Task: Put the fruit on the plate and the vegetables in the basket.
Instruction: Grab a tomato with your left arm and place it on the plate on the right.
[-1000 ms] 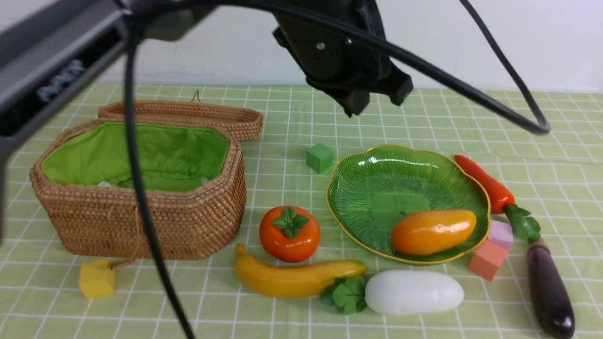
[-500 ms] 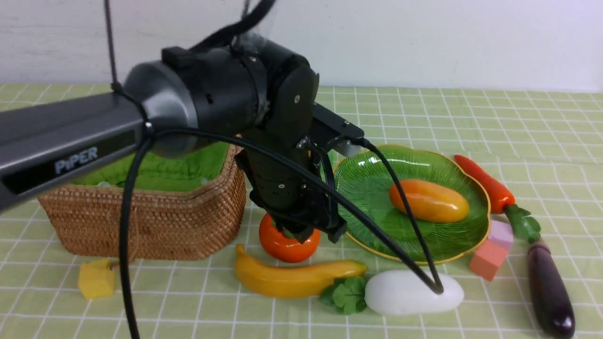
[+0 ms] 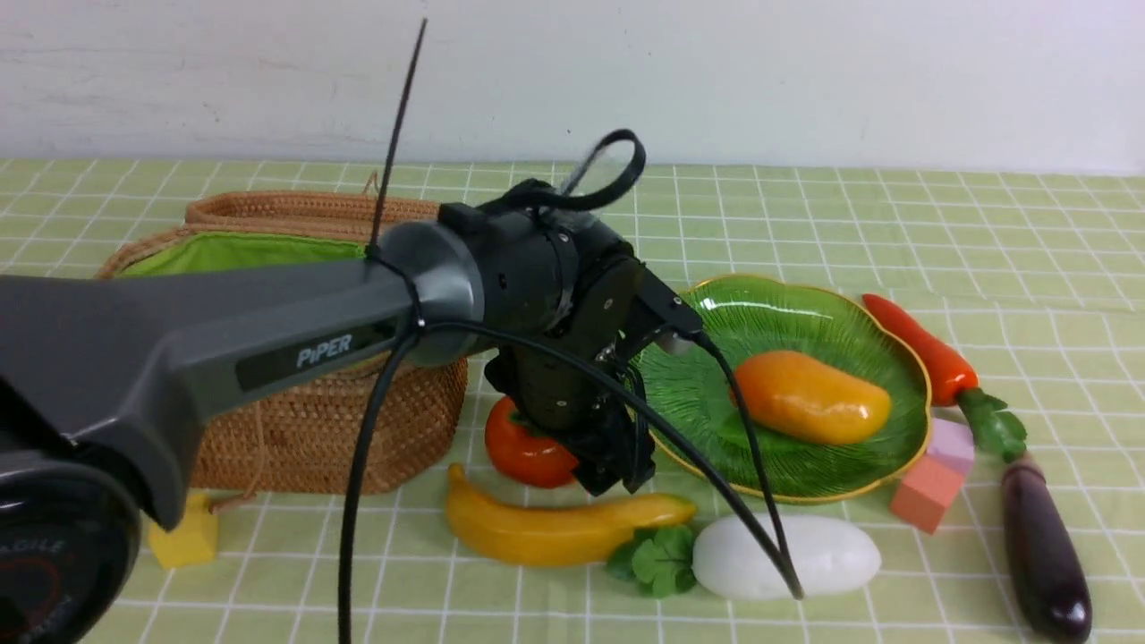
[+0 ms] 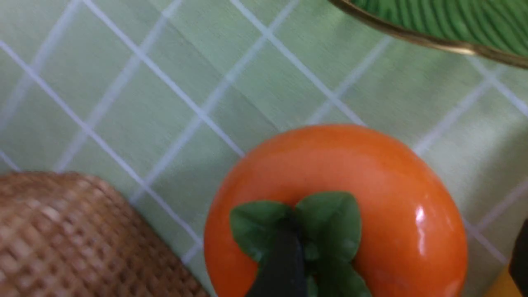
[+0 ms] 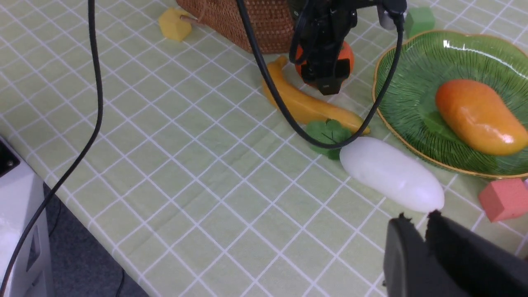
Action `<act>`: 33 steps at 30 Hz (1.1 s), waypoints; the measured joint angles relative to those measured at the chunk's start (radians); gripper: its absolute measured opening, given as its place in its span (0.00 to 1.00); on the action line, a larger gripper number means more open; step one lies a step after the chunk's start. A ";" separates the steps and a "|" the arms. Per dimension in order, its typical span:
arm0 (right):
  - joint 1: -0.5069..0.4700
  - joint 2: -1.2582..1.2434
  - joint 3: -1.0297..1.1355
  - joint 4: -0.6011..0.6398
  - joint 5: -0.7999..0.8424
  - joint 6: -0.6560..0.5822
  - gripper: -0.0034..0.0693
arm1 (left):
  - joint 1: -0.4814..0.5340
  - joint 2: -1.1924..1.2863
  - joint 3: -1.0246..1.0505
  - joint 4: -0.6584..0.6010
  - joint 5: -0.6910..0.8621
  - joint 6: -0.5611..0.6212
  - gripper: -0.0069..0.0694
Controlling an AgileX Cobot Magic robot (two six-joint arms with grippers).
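Starting on the left: the wicker basket [image 3: 420,438] sits open, green lining showing. I can't see any veg in it, though the arm blocks most of the inside. A yellow foam cube [image 3: 183,541] lies by its front corner; ignore it.

Next over is where the action is. The left gripper [image 3: 617,470] is down on the persimmon [image 3: 523,447], which sits on the tablecloth between the basket and the plate. In the left wrist view the jaws are spread: one finger [image 4: 280,268] sits right over the leafy cap and the other is off at the frame edge, so nothing's pinched yet. I'd call this the reach-and-grab step for fruit number two.

The banana [image 3: 555,532] lies just in front of the persimmon, with the white radish [image 3: 841,550] leaf-to-tip beside it.

The green leaf plate [image 3: 805,309] already has the mango [image 3: 809,398] on it. The carrot [image 3: 921,344] lies along its far right edge, a salmon cube [image 3: 926,496] sits by its front corner, and the eggplant [image 3: 1042,550] is furthest right.

The right gripper [image 5: 417,216] hovers near the radish's blunt end, jaws slightly apart, carrying nothing.

My guess for the next move: the left gripper needs to shift so the round body sits between both fingers, not cap-under-finger. Then close, lift clear of the banana, and set it on the bare part of the plate without knocking the mango. It's glossy and round, so it could squirt out.
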 joint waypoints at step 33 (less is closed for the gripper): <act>0.000 0.000 0.000 0.002 0.009 0.000 0.16 | -0.068 -0.047 -0.207 0.011 -0.067 0.057 0.75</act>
